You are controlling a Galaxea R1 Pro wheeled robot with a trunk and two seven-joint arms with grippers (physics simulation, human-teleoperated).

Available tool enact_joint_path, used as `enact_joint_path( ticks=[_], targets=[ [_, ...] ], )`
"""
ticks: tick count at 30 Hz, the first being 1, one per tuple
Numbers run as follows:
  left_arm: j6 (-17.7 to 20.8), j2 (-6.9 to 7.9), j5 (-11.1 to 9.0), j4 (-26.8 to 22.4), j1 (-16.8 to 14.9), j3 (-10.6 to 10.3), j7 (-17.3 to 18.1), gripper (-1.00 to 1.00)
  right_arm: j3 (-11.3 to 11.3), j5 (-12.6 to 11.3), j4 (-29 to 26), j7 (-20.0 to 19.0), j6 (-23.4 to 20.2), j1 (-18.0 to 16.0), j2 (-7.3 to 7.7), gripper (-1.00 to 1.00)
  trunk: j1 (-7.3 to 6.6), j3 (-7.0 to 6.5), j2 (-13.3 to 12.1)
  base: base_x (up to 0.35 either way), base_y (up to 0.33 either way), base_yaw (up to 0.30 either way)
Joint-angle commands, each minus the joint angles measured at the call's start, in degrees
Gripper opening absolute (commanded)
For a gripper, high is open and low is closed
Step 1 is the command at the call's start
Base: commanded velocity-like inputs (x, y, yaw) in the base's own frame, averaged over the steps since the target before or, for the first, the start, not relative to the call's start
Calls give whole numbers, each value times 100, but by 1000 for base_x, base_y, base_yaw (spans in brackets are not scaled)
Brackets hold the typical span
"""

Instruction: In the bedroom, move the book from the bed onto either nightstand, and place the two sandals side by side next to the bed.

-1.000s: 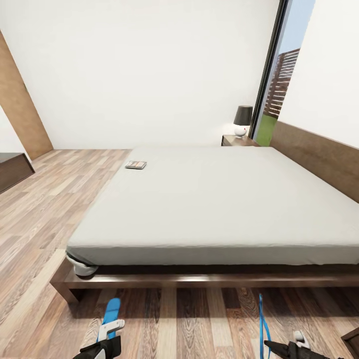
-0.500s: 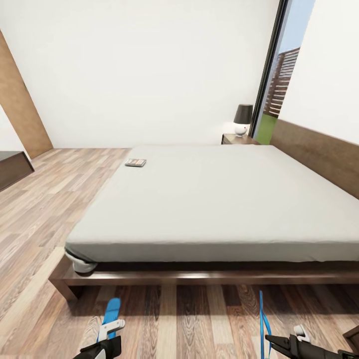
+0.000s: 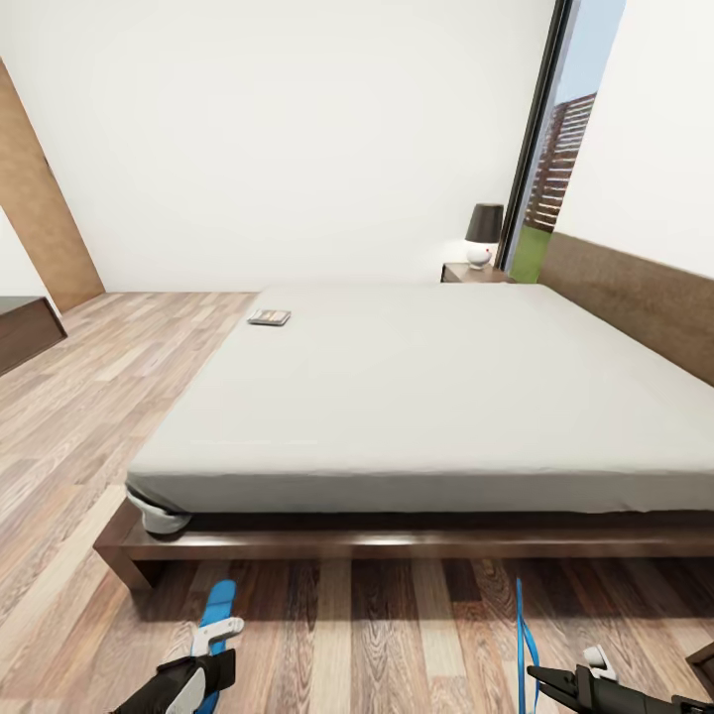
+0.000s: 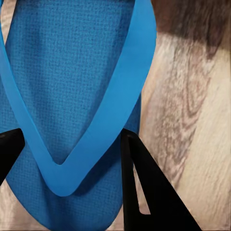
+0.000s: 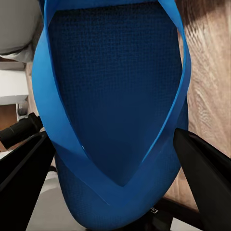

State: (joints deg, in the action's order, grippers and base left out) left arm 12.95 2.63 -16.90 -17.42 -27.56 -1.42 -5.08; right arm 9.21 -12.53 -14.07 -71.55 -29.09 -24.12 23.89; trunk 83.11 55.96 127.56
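The bed (image 3: pixel 426 397) stands straight ahead on its dark frame. The book (image 3: pixel 269 317) lies near the mattress's far left corner. One nightstand (image 3: pixel 474 273) stands beyond the bed beside the headboard (image 3: pixel 635 297). My left gripper (image 3: pixel 218 645) (image 4: pixel 72 144) hangs low over the floor before the bed, shut on the strap of a blue sandal (image 3: pixel 219 607) (image 4: pixel 72 72). To the right, my right gripper (image 3: pixel 540 679) (image 5: pixel 113 139) is shut across the width of the other sandal (image 3: pixel 521 635) (image 5: pixel 115 72), which stands on edge.
A black-shaded lamp (image 3: pixel 484 233) sits on the nightstand, beside a tall window (image 3: pixel 555 169). A low dark cabinet (image 3: pixel 20 332) and a wooden panel (image 3: pixel 40 208) stand at the left. A dark corner (image 3: pixel 704 659) juts in at the bottom right. Plank floor (image 3: pixel 99 416) stretches left of the bed.
The whole picture has slid up slightly as the camera moved. My left arm has swung a little left and up in the picture, with its sandal. The right gripper holds its place.
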Motion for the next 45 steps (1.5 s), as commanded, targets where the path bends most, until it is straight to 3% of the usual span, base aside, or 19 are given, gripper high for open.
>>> enact_joint_path(
  ticks=[1, 4, 7, 12, 19, 39, 45],
  targets=[
    [253, 16, -45, -102, -5, -17, -30, -100, -6, -41, 1, -6, -52, -2, 4, -100, 21, 23, 44, 0, 0, 0],
    [733, 85, -37, -418, -11, -23, -35, -100, -6, -42, 1, -7, -53, -2, 5, -100, 87, 77, 164, 0, 0, 0],
    [850, 126, -34, -493, -12, -33, -38, -100, -6, -41, 1, -8, -53, -1, 6, -100, 153, 131, 284, 0, 0, 0],
    [886, 220, -27, -535, -13, -32, -198, -100, -1, -44, -7, -8, -59, 1, 23, -100, 263, 221, 485, 0, 0, 0],
    [872, 220, -32, -570, -13, -40, -191, -100, 2, -48, -8, -8, -61, -3, 128, -100, 417, 346, 766, 0, 0, 0],
    [856, 221, -33, -552, -13, -48, -195, -100, 2, -48, -17, -45, -62, -2, 211, -100, 856, 705, 1568, 0, 0, 0],
    [858, 217, -33, -552, -13, -51, -195, -100, 2, -48, -17, -192, -69, 0, 273, -100, 872, 838, 1576, 0, 0, 0]
  ],
)
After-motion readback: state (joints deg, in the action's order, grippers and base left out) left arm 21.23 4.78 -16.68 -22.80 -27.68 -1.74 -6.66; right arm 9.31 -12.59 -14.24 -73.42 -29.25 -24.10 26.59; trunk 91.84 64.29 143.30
